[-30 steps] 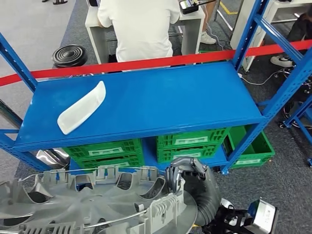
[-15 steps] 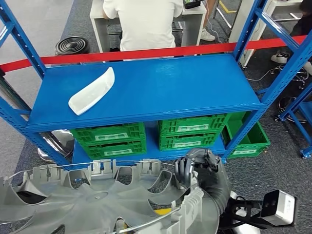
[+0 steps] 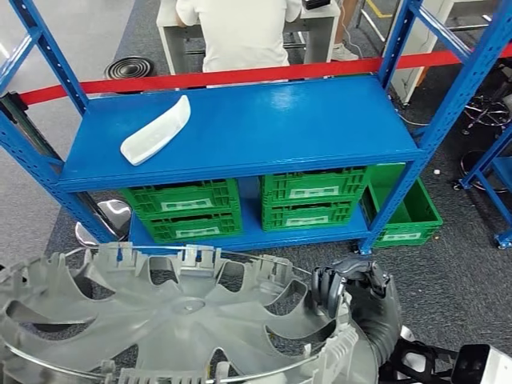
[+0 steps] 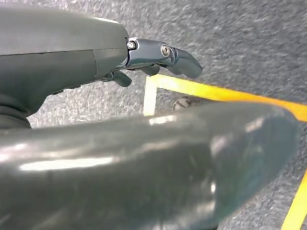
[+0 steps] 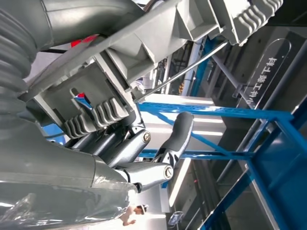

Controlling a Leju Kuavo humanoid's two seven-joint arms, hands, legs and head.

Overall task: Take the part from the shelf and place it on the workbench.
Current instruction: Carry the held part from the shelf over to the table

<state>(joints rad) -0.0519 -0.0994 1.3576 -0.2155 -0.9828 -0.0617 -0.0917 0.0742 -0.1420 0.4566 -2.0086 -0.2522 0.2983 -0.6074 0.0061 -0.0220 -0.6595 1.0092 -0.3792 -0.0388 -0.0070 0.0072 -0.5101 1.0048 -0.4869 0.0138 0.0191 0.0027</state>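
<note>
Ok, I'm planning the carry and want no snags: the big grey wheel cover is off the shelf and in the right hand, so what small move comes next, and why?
Probably keep backing away from the blue shelf, then turn toward the workbench. The right hand grips the wheel cover at its rim, clear of the shelf's front edge, and no workbench is in sight on this side of the shelf.

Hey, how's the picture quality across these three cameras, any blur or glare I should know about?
Head view: sharp and evenly lit, with soft glare on the blue shelf. Left wrist view: a blurred, shiny mass is close to the lens; the left hand and the floor behind are sharper. Right wrist view: turned on its side, bright lights behind, the right hand and grey wheel cover fairly crisp.
</note>
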